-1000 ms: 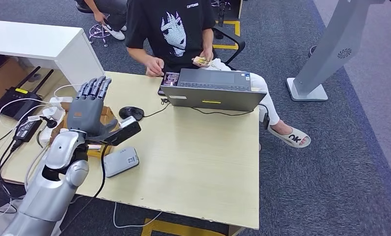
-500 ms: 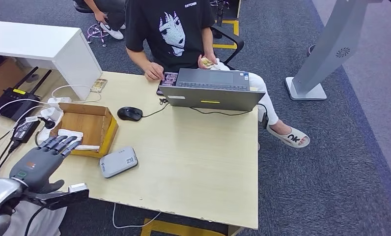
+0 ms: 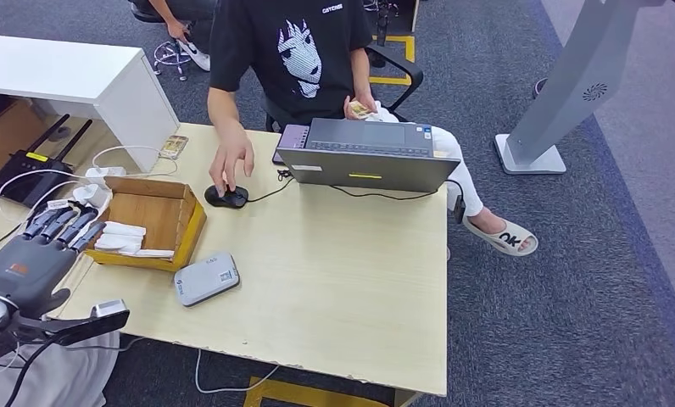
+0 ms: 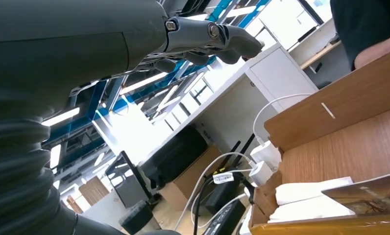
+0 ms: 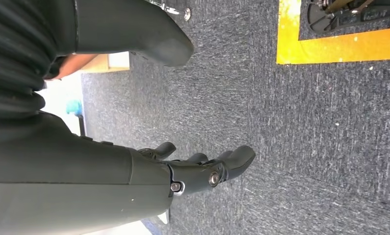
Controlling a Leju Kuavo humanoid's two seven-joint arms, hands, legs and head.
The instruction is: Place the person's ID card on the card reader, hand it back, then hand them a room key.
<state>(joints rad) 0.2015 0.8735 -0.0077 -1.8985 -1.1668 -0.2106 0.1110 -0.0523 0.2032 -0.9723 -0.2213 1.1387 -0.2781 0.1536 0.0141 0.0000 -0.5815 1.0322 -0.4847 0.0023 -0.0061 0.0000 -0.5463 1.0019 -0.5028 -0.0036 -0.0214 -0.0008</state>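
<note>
My left hand hangs low off the table's near-left corner, fingers stretched out and holding nothing; it also fills the left wrist view as the left hand. Just beyond it stands a wooden box with white cards stacked inside; the left wrist view shows the white cards close up. A grey card reader lies on the table in front of the box. The seated person holds a small yellowish card in one hand. My right hand hangs over grey carpet, fingers apart and empty.
The person's other hand rests on a black mouse. A grey laptop and a phone sit at the table's far side. A small card lies at the far-left corner. Router, power strip and cables crowd the left.
My left hand has dropped from above the wooden box down to the table's near-left corner. The person's hand moved from the phone to the mouse.
</note>
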